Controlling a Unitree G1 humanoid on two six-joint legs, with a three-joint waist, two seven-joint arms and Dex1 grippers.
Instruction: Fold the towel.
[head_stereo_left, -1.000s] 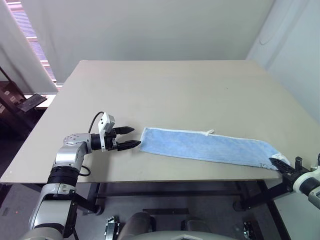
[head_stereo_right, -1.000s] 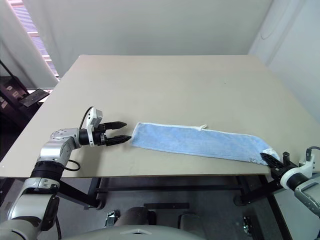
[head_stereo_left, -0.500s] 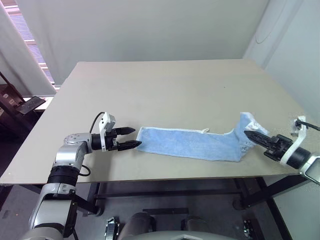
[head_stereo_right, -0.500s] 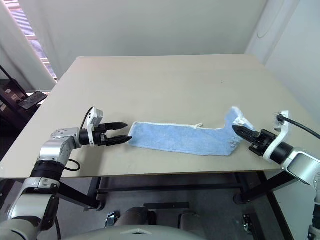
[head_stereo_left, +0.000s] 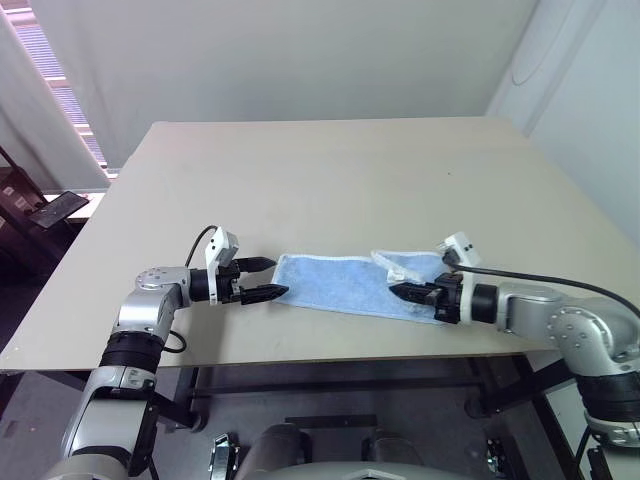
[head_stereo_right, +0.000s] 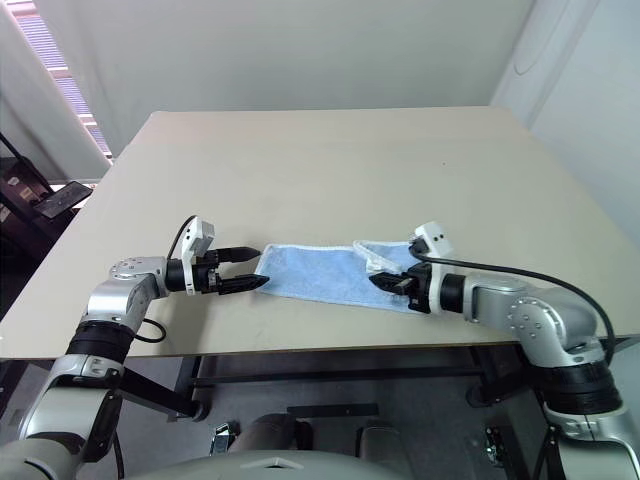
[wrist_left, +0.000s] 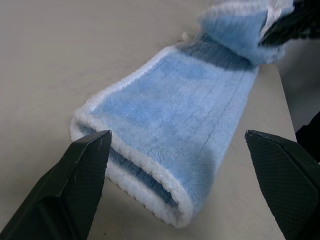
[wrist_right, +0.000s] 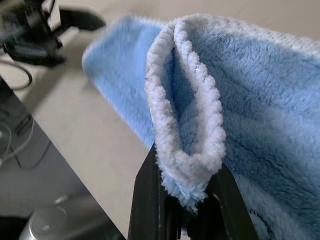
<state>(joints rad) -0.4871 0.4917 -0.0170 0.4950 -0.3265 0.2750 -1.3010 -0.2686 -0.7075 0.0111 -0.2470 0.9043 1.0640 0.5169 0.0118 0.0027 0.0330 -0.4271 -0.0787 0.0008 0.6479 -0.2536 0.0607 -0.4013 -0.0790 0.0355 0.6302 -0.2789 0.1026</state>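
I see the left claw (head_stereo_left: 265, 279) with fingers apart, level at the towel's (head_stereo_left: 335, 282) left end, just beside it. The towel lies near the counter's (head_stereo_left: 330, 175) front edge. My right claw (head_stereo_left: 400, 293) is clamped on the towel's right end, folded back over the middle.

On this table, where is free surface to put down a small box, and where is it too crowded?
The far half of the table behind the towel is bare, as are both side margins. The near edge is crowded: left gripper at the towel's left end, right gripper pinching its folded-over end.
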